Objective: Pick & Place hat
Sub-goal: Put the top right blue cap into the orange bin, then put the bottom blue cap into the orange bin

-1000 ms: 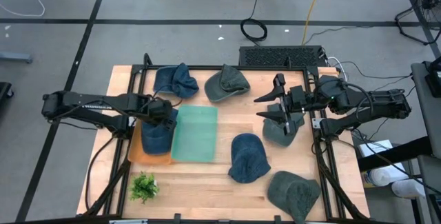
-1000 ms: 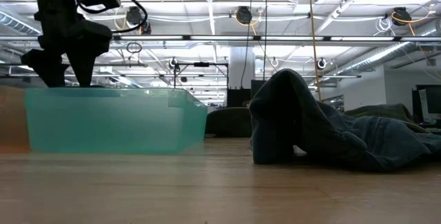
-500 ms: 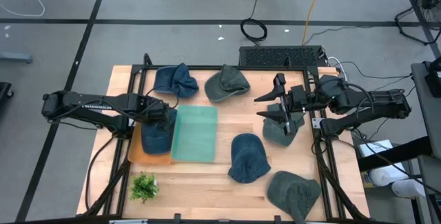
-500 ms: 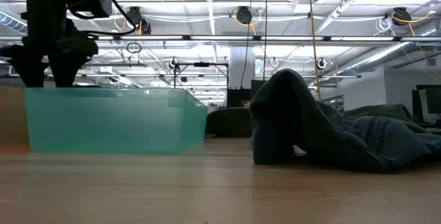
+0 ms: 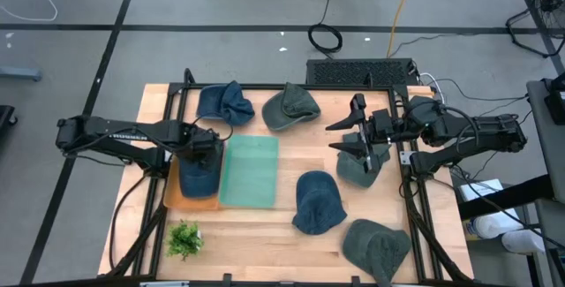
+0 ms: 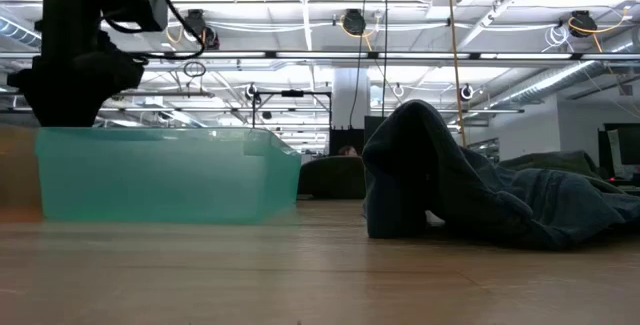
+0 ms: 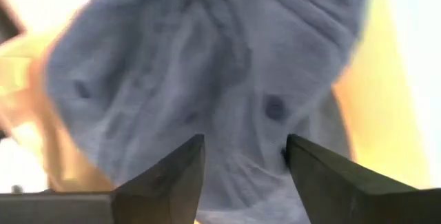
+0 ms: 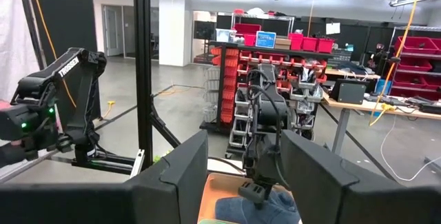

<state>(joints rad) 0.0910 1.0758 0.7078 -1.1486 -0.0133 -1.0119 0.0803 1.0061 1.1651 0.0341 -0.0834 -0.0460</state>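
Note:
A blue hat [image 5: 199, 177] lies in the orange bin [image 5: 189, 202] at the table's left and fills the left wrist view [image 7: 207, 65]. My left gripper [image 5: 205, 148] points down over the hat's far end. Its fingers stand apart [image 7: 244, 145] with the hat's cloth showing between them. In the low view this gripper [image 6: 75, 85] dips behind the teal bin [image 6: 160, 175]. My right gripper [image 5: 341, 137] hangs open and empty [image 8: 242, 148] above a dark green hat [image 5: 360, 170] at the right. My left gripper comes at the blue hat from above, pointing down, one finger [image 7: 172, 176] on either side of a stretch of its crown [image 7: 241, 134]. I cannot tell whether the fingertips touch the cloth. The hat lies in the orange bin.
The teal bin [image 5: 250, 172] stands right beside the orange one. More hats lie about: blue [image 5: 225, 103] and green [image 5: 290, 107] at the far edge, blue [image 5: 318, 201] in the middle, green [image 5: 375, 248] at the near right. A small plant [image 5: 184, 238] sits near left.
My left gripper has tipped to point more steeply down over the blue hat. Its fingers have swung toward the table's left edge in the low view. The hat and my right arm have kept still.

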